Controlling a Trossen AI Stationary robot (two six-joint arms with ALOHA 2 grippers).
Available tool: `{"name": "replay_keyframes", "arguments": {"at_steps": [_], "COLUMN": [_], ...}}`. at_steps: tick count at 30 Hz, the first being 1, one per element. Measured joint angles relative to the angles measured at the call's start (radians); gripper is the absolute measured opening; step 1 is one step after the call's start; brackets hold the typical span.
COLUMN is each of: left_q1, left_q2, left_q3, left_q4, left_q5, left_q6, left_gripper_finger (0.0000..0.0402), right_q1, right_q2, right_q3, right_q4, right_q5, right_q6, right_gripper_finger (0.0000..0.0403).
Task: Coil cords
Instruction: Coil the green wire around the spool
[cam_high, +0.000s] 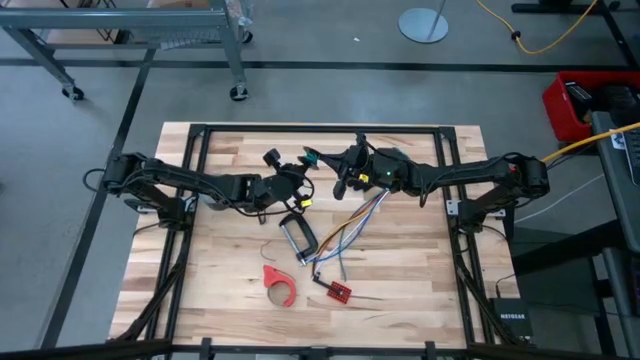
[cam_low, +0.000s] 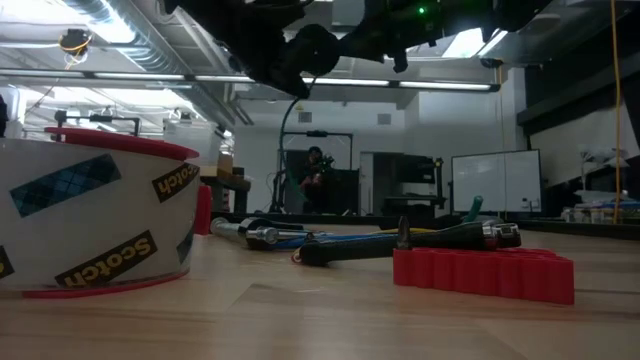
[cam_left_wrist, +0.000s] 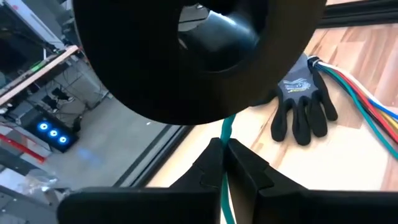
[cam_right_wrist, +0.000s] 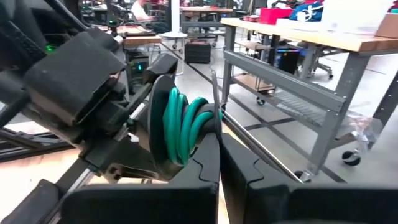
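We found both arms raised over the far middle of the table (cam_high: 420, 260), their grippers meeting there. The cord (cam_right_wrist: 186, 127) was wound in green turns on a flat black round spool (cam_left_wrist: 186, 56), held up in the air between them. The right gripper (cam_right_wrist: 219, 163) was closed on the spool's thin black rim, beside the wound turns. The left gripper (cam_left_wrist: 225, 163) had its fingers nearly together, with the cord's green tail (cam_left_wrist: 227, 134) running down between them.

Below the grippers, on the wood, lay a multicoloured wire bundle (cam_high: 352, 228) leading to a small red board (cam_high: 336, 290), a metal clamp (cam_high: 298, 238), a red tape dispenser (cam_high: 279, 284) and a black glove (cam_left_wrist: 301, 102). In the low view a Scotch tape roll (cam_low: 95, 215) stood close at one side, with a red toothed block (cam_low: 482, 272) and dark tools beyond.

The spool filled the upper middle of the left wrist view and hid what lay behind it. How far the tail ran below the left fingers was cut off. A person (cam_low: 318, 172) stood far back in the room.
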Motion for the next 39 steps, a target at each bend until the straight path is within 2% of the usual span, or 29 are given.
{"name": "replay_keyframes", "arguments": {"at_steps": [12,15,21,27,30,33,37,39], "left_q1": [0.003,0.003,0.002,0.004,0.016,0.030,0.039,0.038], "left_q2": [0.000,0.000,0.000,0.000,0.000,0.000,0.006,0.006], "left_q3": [-0.004,-0.003,-0.002,-0.002,-0.002,-0.002,-0.002,-0.002], "left_q4": [-0.014,-0.012,-0.010,0.001,0.036,0.138,0.329,0.397], "left_q5": [0.019,0.019,0.020,0.040,0.136,0.284,0.531,0.613], "left_q6": [-0.091,-0.113,-0.129,-0.223,-0.254,-0.249,-0.159,-0.101], "left_gripper_finger": [0.0112,0.0113,0.0089,0.0079,0.0081,0.0087,0.0099,0.0106], "right_q1": [0.002,0.002,0.001,0.001,0.001,0.001,0.001,0.001], "right_q2": [-0.042,-0.077,-0.167,-0.246,-0.278,-0.296,-0.298,-0.298], "right_q3": [0.005,0.005,0.003,0.003,0.003,0.002,0.002,0.002], "right_q4": [0.008,0.004,-0.045,-0.107,-0.139,-0.164,-0.166,-0.178], "right_q5": [-0.014,-0.010,-0.008,-0.008,-0.008,-0.008,-0.008,-0.008], "right_q6": [-0.001,-0.006,-0.030,-0.059,-0.060,-0.066,-0.077,-0.080], "right_gripper_finger": [0.0003,0.0003,0.0003,0.0003,0.0003,0.0003,0.0003,0.0003]}}
